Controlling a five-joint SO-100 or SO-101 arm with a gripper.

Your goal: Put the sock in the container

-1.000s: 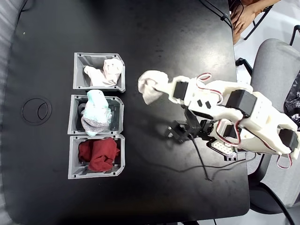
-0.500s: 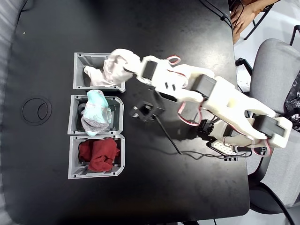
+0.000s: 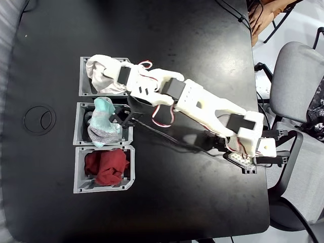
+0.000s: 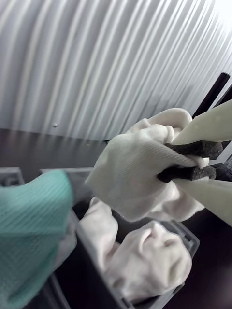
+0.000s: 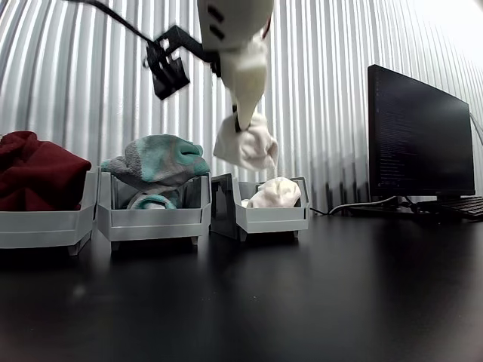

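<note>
My gripper [image 4: 165,161] is shut on the cream-white sock [image 4: 130,169], which hangs bunched from the dark pads. In the fixed view the sock [image 3: 97,68] hovers over the left part of the top grey container [image 3: 128,61], with the gripper [image 3: 106,72] reaching in from the right. The other view shows the sock [image 5: 245,147] dangling clear above the container [image 5: 272,217], held by the gripper [image 5: 240,121] from above. More whitish cloth [image 4: 150,256] lies inside the container [image 4: 189,237].
Two like grey bins stand beside it: the middle one [image 3: 79,136] with a pale blue-and-grey sock [image 3: 104,121], the last [image 3: 77,185] with dark red cloth [image 3: 106,166]. A monitor [image 5: 419,139] stands at the right. A chair [image 3: 296,66] and a person's hand [image 3: 263,17] are beyond the table edge.
The arm has stretched out to the left, carrying the sock from mid-table across to above the top container.
</note>
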